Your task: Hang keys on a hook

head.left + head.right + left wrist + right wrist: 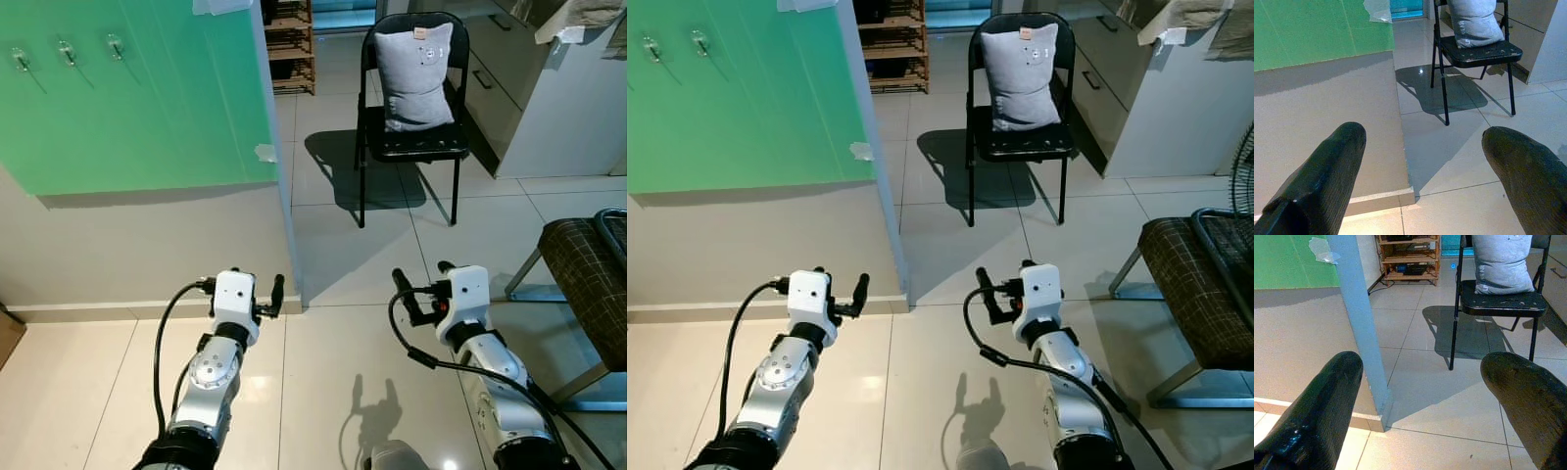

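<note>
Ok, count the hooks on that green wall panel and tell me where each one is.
3, in a row near the panel's top, left eye view: left hook, middle hook, right hook. More may lie beyond the picture's left edge.

Silver jointed arms, white wrist blocks, black cables, black fingers

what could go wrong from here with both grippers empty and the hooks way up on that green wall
1. No keys are visible: the left gripper and right gripper are both open and empty, so there may be nothing to hang.
2. The hooks sit high on the green panel, well above both grippers; reaching them may be a stretch.
</note>
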{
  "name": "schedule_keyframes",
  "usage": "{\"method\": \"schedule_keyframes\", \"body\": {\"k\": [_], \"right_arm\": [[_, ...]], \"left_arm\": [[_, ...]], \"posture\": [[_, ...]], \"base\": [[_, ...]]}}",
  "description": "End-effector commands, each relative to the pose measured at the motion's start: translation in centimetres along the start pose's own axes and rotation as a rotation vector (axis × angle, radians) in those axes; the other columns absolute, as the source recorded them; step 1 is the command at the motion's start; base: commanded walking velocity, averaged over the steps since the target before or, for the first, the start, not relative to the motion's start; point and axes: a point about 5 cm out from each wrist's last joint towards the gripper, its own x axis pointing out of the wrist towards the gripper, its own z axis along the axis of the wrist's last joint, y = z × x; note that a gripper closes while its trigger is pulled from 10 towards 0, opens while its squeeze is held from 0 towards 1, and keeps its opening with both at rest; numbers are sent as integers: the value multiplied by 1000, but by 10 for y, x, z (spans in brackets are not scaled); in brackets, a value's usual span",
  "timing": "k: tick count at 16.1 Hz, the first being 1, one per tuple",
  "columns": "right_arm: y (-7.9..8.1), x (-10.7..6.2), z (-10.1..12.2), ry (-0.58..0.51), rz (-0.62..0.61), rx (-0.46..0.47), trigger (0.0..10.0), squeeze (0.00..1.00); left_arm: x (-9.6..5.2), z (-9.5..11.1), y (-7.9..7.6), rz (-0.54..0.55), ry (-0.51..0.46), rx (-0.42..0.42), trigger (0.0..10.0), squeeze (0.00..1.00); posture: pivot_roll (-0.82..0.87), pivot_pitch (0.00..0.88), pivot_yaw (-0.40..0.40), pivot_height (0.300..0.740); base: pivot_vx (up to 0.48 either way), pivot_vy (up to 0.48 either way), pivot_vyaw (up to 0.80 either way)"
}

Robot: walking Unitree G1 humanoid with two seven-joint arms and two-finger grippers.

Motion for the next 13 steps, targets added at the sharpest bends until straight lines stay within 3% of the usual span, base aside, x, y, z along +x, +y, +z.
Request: {"method": "schedule_keyframes", "body": {"k": [1, 5, 13], "right_arm": [[3, 2, 4, -20, 8, 4, 10000, 0], [5, -1, 0, -14, 0, 25, 10000, 0], [8, -5, -9, 8, -13, 46, 10000, 0]], "left_arm": [[3, 6, 2, -3, -14, 14, 10000, 0], [12, 22, 4, -36, -47, -5, 10000, 0], [15, 24, 10, -46, -18, -16, 10000, 0]], "posture": [[-333, 0, 127, 740], [-322, 0, 139, 740], [-314, 0, 154, 740]], "base": [[0, 0, 0], [0, 302, 0], [0, 477, 0]]}}
